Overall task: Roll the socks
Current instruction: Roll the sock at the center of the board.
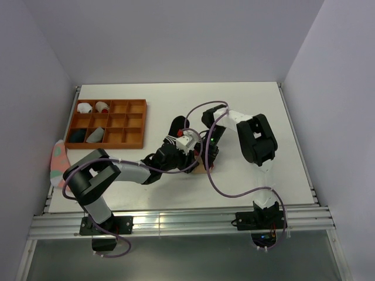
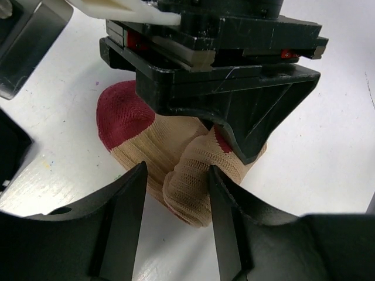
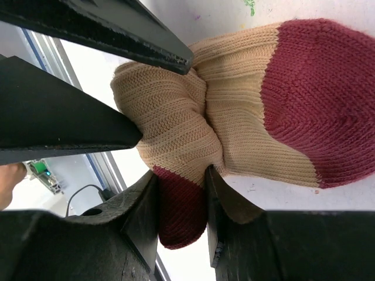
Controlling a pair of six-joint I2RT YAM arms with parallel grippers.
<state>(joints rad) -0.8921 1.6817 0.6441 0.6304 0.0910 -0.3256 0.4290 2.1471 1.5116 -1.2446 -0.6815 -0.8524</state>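
The tan sock (image 2: pixel 146 140) with maroon toe and heel lies bunched on the white table, its cuff end folded over. It also shows in the right wrist view (image 3: pixel 246 117) and only partly under the grippers in the top view (image 1: pixel 202 168). My right gripper (image 3: pixel 180 175) is shut on the sock's maroon heel fold. My left gripper (image 2: pixel 176 171) is open and straddles the folded cuff end; its right finger touches the fold and its left finger stands apart. Both grippers meet mid-table (image 1: pixel 202 159). The black sock is out of view.
A brown divided tray (image 1: pixel 144 126) at the back left holds small white bundles (image 1: pixel 85 107), a grey one (image 1: pixel 96 136) and a dark one (image 1: pixel 76 136). A pink sock with teal spots (image 1: pixel 58 161) lies at the table's left edge. The metal rail (image 1: pixel 176 219) runs along the near edge.
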